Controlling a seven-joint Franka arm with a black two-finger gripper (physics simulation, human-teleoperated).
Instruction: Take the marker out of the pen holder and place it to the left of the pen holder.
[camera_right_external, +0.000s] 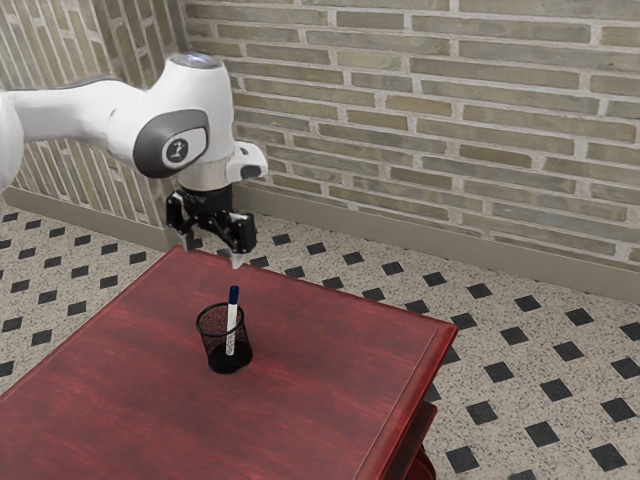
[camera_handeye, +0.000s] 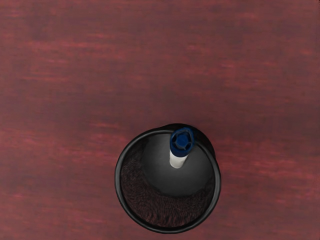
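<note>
Marker (camera_right_external: 232, 326), one: white barrel, dark blue cap. Housed inside the pen holder (camera_right_external: 211, 344); long axis close to vertical, with a slight lean, cap end uppermost and clear of the rim, white end down in the cup. The wrist view, looking down into the cup, gives the cap nearly end-on, its top round with a faceted pattern, at one side of the opening.

Pen holder, one: black, round cup, wider at the mouth than at the base; fine mesh wall, smooth rounded rim, solid-looking dark floor. Standing upright on the table.

Gripper (camera_right_external: 213, 252), one: black body, two pale-tipped fingers standing apart, nothing between them; pointing down, above the marker and well apart from it, toward the far side in the exterior view. Carried by a white, smooth-shelled arm (camera_right_external: 205, 110) with a grey joint cover, entering from the exterior view's left.

Table (camera_right_external: 130, 400): deep red top, streaked like wood grain, moulded edge. Floor (camera_right_external: 500, 400): pale, speckled, set with dark diamonds. Wall (camera_right_external: 450, 110): long, narrow buff bricks, light mortar.
</note>
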